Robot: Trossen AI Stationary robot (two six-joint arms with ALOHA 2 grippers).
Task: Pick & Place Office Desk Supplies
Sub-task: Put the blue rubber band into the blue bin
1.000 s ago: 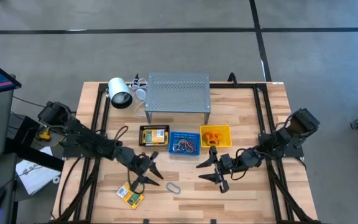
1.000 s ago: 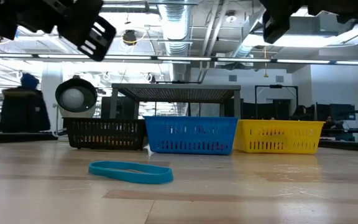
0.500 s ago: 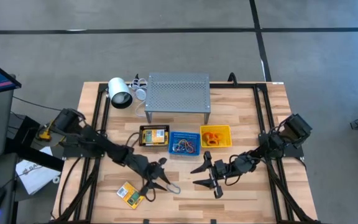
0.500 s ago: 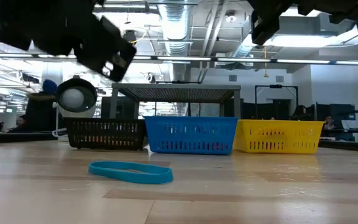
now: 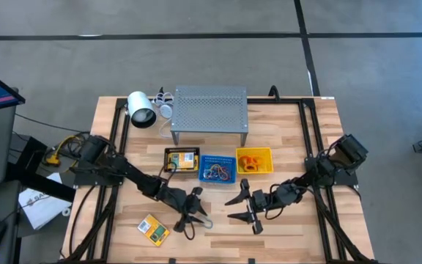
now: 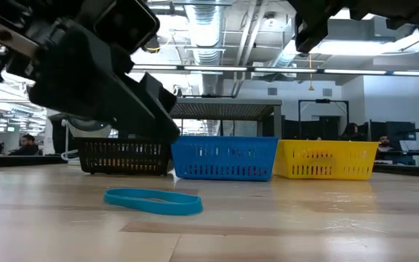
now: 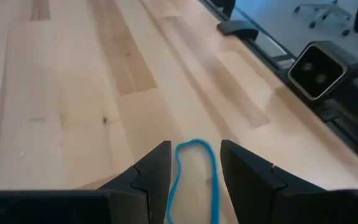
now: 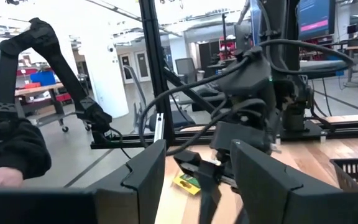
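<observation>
On the front strip of the table [image 5: 284, 242], the left gripper [image 5: 193, 218] hangs right over the blue band loop [image 7: 194, 177], fingers apart and straddling it, lined up, I'd say, for a pinch. Beside it to the left lies the yellow-and-green pack [image 5: 153, 229], untouched. Further right, the right gripper [image 5: 242, 207] waits with fingers spread, holding nothing. Compared with a second ago, the left arm has swung across from near the pack to the loop; the right has edged slightly left.
</observation>
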